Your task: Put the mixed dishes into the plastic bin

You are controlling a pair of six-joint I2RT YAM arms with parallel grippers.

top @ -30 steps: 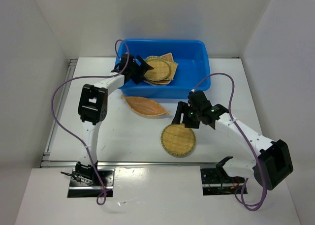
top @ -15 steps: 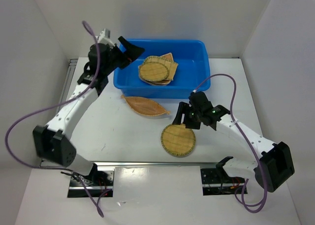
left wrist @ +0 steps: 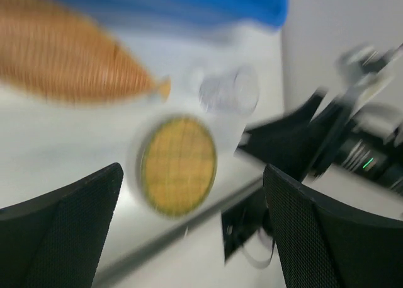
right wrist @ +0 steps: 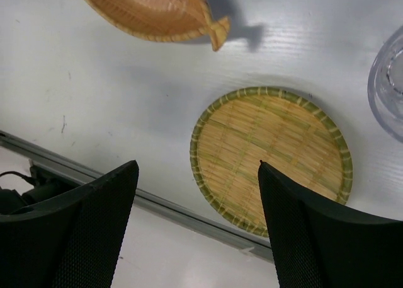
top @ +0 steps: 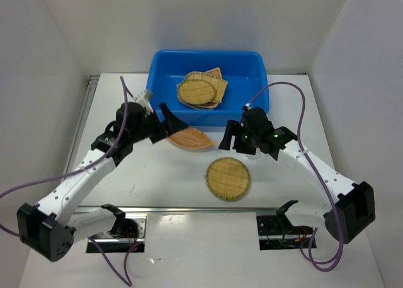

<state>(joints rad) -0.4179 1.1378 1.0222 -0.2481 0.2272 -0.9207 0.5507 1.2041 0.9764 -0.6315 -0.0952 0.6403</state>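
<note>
So the left fingers hang spread wide with nothing between them, high above the table towards the left end of the leaf-shaped tray, which lies flat on the surface right in front of the blue bin. We reckon that tray is the step in hand.

It's thin and sits low, so we'd go for the raised rim rather than the middle. One finger goes inside the lip and one outside, pinching across the weave near the wide part and not the pointy tail. The left wrist view is badly blurred, so we'd let things settle before closing. Then lift well clear of the bin wall before going over.

The right fingers are spread and empty too, above the round tray, with the clear cup just beside it at the edge of that view. We'd keep the two arms apart at the bin.

In the bin there's a stack of trays with a round one on top of squarer ones. We can't tell exactly how many. The rest of the floor is bare blue.
</note>
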